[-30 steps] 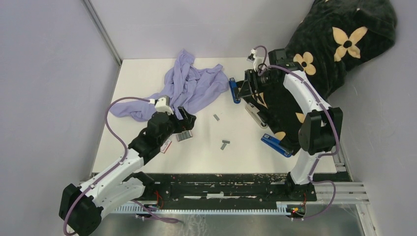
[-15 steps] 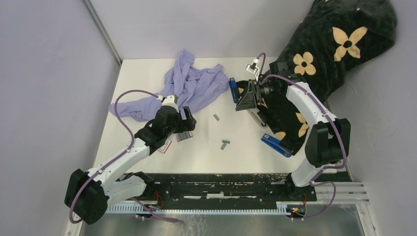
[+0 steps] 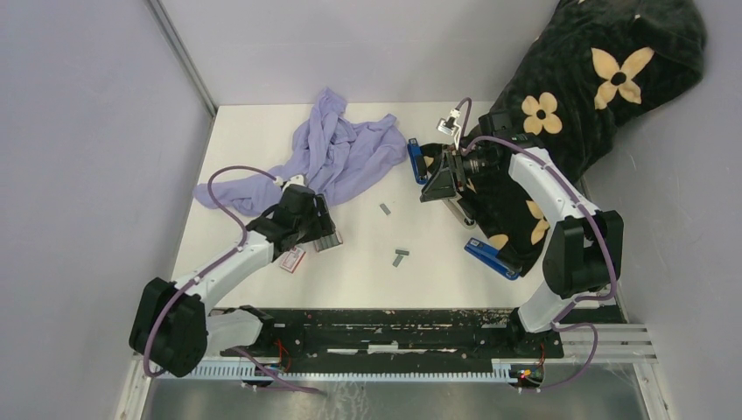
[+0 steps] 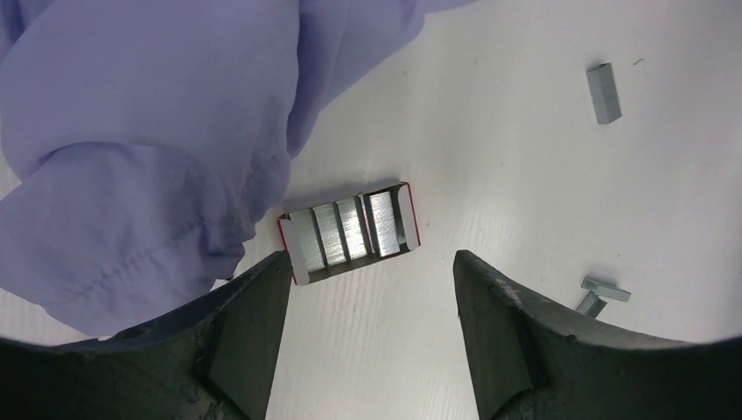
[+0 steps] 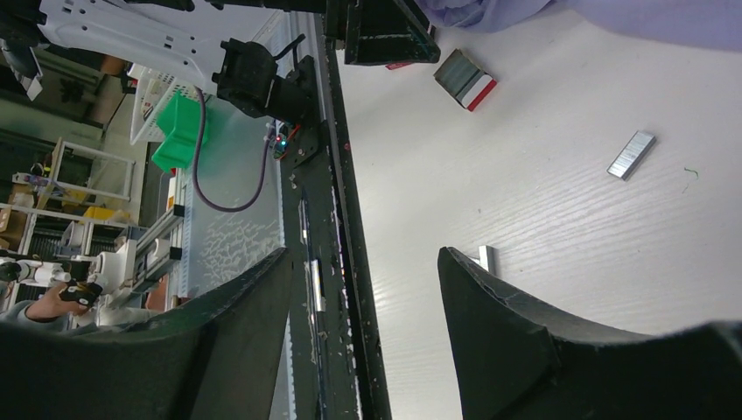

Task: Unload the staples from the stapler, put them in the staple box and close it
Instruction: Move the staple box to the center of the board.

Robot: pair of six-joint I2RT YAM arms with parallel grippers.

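With left fingers (image 4: 234,350) and right fingers (image 5: 516,350) both spread empty, we are risking clipping the box (image 4: 296,254) and scattering its staples (image 4: 346,229).

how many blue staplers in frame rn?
2. One blue stapler lies at the far side, just right of the purple cloth; the second blue stapler sits at the near edge of the black cloth. Cloth may hide others.
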